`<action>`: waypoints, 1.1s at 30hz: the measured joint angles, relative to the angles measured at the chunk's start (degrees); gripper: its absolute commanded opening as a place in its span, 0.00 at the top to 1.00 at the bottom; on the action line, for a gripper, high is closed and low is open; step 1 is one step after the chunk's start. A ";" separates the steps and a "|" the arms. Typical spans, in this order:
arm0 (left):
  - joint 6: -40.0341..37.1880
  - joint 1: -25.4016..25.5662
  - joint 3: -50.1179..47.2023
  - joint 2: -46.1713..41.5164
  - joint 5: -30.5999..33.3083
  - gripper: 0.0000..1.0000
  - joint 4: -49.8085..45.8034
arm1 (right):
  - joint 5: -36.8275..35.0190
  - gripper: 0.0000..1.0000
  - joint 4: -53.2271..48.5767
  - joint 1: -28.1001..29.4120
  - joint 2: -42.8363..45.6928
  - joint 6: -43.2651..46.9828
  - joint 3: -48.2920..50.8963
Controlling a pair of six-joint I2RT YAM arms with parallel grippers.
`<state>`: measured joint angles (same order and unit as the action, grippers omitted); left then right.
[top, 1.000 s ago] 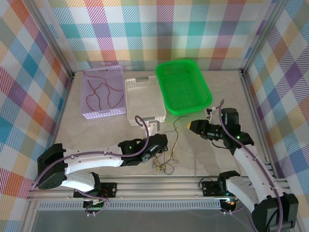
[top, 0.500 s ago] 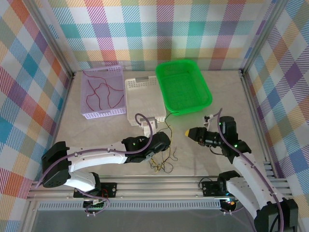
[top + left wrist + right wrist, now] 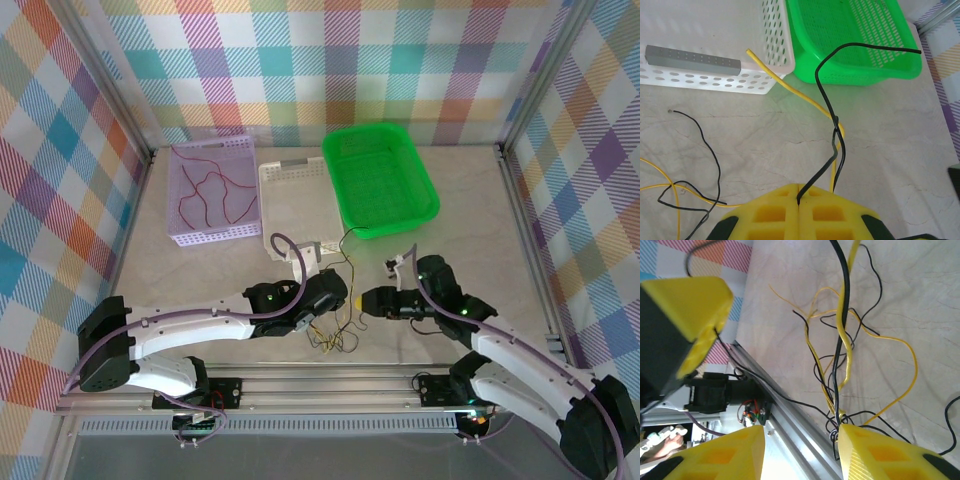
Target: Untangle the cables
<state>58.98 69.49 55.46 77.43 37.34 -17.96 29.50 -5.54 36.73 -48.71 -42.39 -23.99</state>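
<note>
2 robot arms meet over tangled cables at the lower centre of the worktop.
The left gripper is clenched on a black cable that reaches up toward the green basket at upper right. The right gripper is released, jaws apart beside the tangle.

Entry, readable text: none that I can find. The cables, the green basket and the white basket bear no lettering, label or number legible to me. The plaid walls carry pattern only.
</note>
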 measured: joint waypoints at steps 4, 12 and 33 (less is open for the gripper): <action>-0.02 0.00 0.00 -0.13 0.13 1.00 -0.07 | -3.56 0.60 0.37 4.22 -3.52 1.22 0.00; 0.17 0.00 0.00 -1.36 0.26 1.00 -0.11 | -9.42 0.68 1.03 7.63 -8.57 2.99 -0.57; 0.26 0.00 -0.52 -4.20 1.90 1.00 -0.66 | -20.26 0.71 -6.45 11.67 5.11 -0.90 -2.58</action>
<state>59.24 69.49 54.94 73.23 39.24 -18.61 9.23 -11.99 48.40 -43.59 -43.29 -26.57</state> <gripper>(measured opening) 0.041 0.276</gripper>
